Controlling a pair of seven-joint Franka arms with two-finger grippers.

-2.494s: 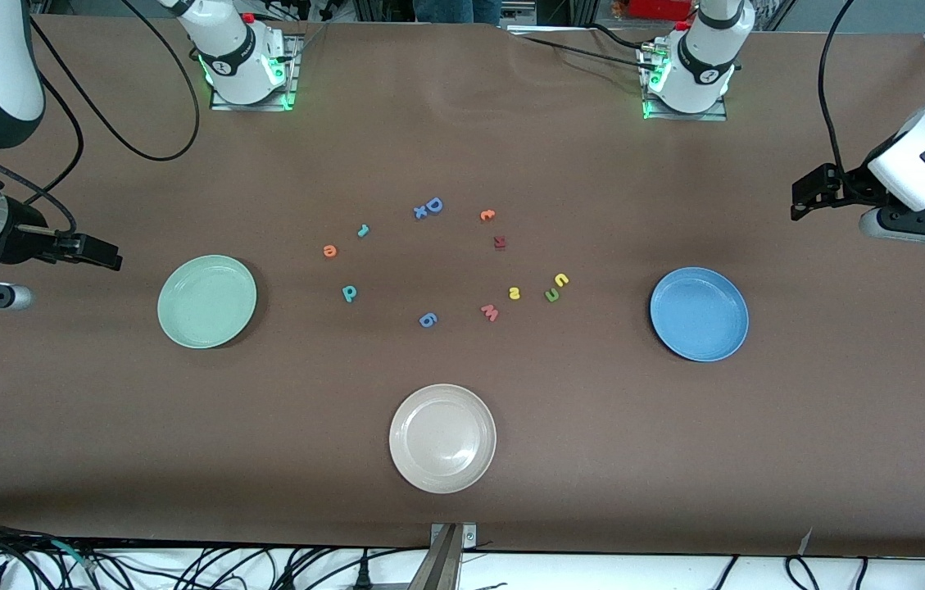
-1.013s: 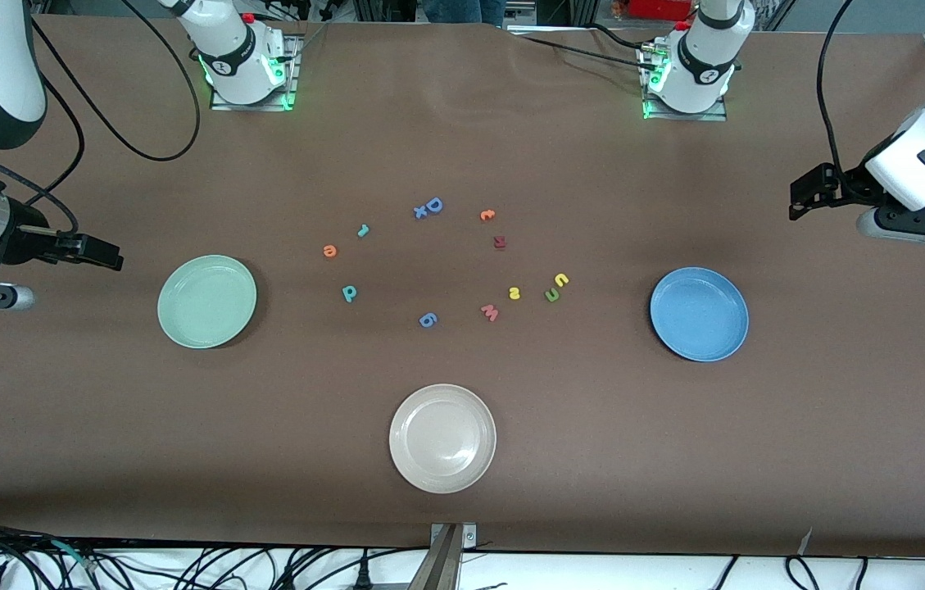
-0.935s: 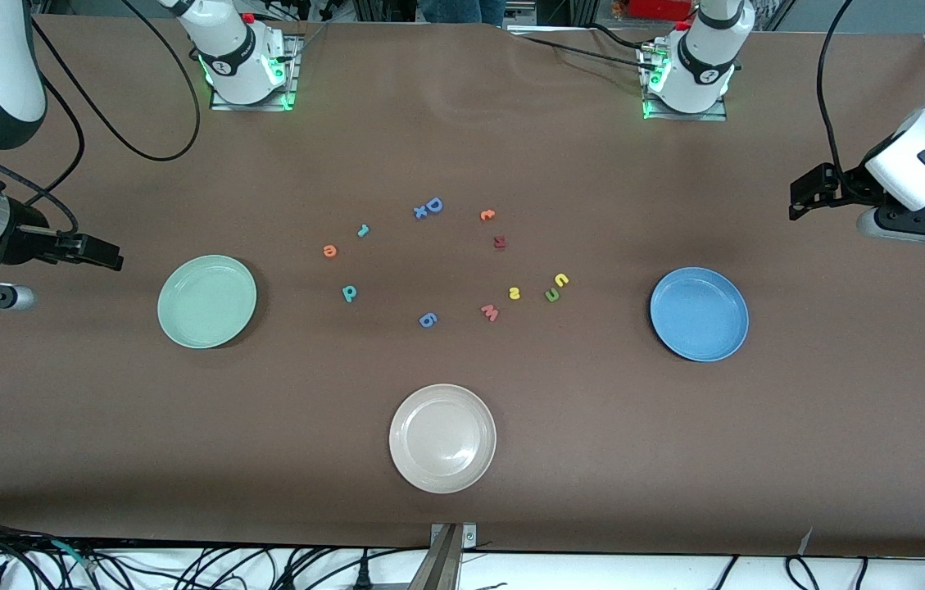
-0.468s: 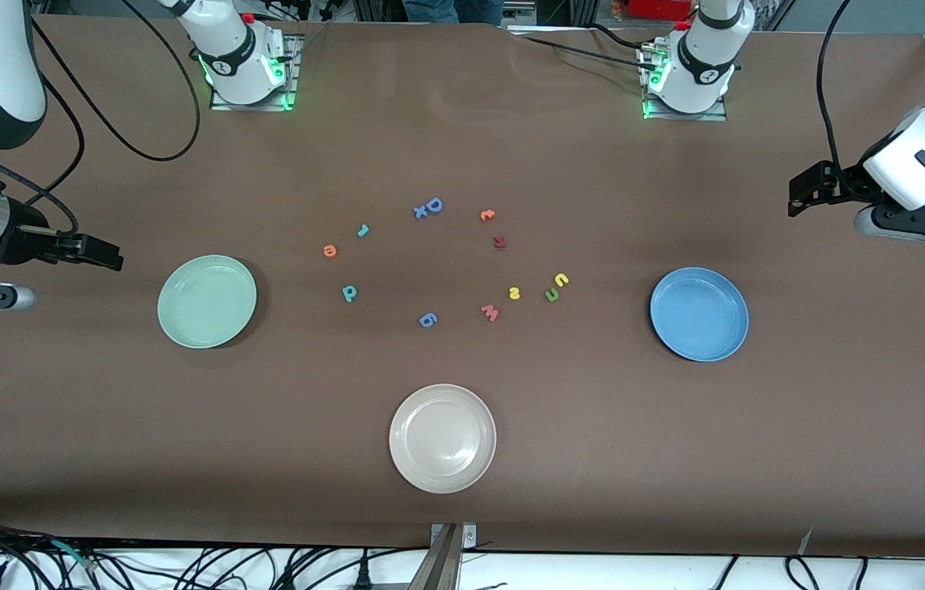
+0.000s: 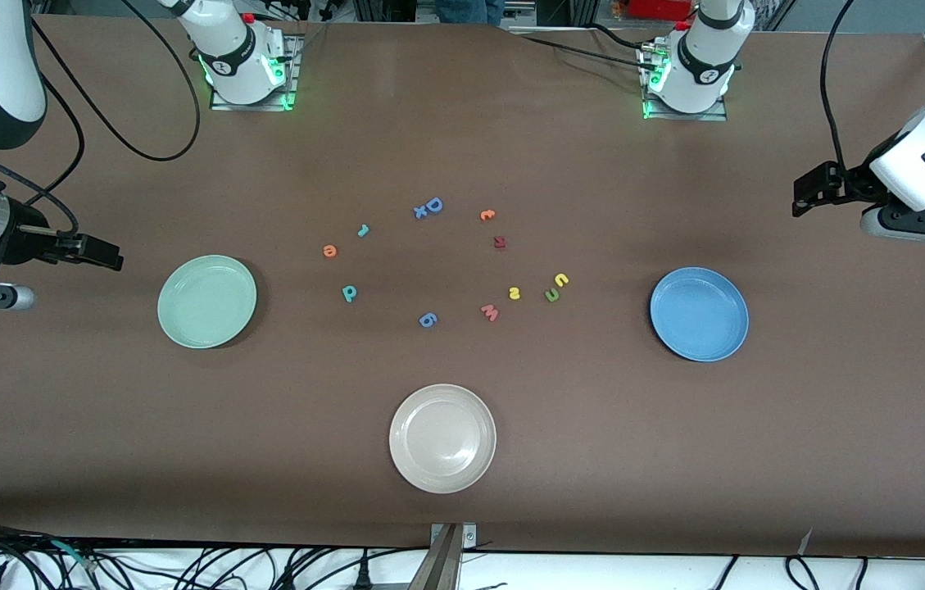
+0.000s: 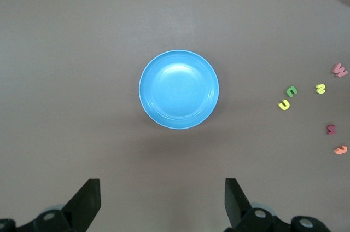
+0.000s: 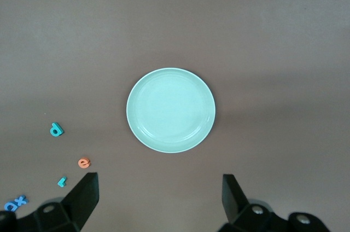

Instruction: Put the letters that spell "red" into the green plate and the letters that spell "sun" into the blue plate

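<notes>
left end effector (image 6: 161,204) spread, above blue plate (image 6: 179,89) | right end effector (image 7: 158,202) spread, seemingly above green plate (image 7: 170,110)

So the round mint-green plate (image 5: 206,301) sits toward the right arm's end of the tabletop (image 5: 462,492), the round blue plate (image 5: 699,314) toward the left arm's end. Small foam letters (image 5: 446,260) lie scattered between them. The round beige-white plate (image 5: 442,438) lies nearer the front camera.

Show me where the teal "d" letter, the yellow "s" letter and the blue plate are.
small teal foam "d" letter (image 5: 349,292), front view, its middle.
small yellow foam "s" letter (image 5: 514,292), front view, its middle.
round blue plate (image 6: 146,109), left wrist view, its rim.
</notes>
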